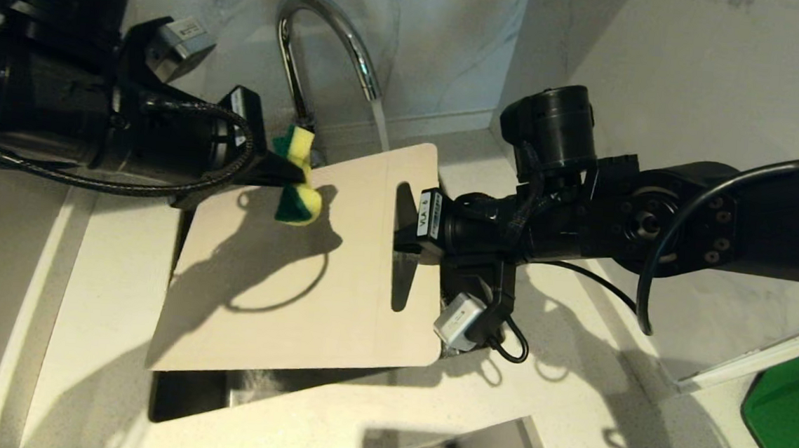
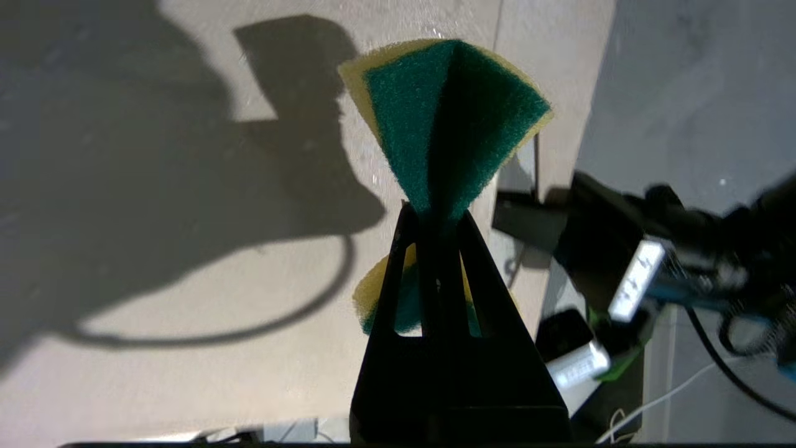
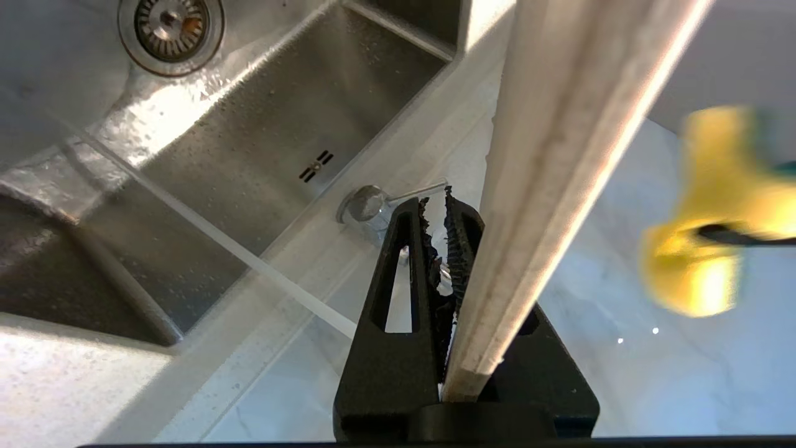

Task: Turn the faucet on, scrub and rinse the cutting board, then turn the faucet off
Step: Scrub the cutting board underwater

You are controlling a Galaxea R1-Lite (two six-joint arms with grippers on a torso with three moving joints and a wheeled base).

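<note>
Sponge pinched, board held over the sink, water on.

My left gripper [image 1: 289, 174] squeezes the sponge [image 1: 297, 203] above the cutting board [image 1: 283, 279]; my right gripper [image 1: 407, 217] clamps its slotted end. The faucet [image 1: 321, 32] runs, so scrubbing's next: I'd press the sponge down.

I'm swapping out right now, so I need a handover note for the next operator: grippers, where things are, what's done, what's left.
Left gripper: shut on the sponge, over the cutting board.
Right gripper: shut on the cutting board's slot-handle end, holding it above the sink.
Faucet: on, water running past the board's far edge.
Done: tap opened, board and sponge in hand.
Left: scrub, rinse, turn the faucet off.
</note>
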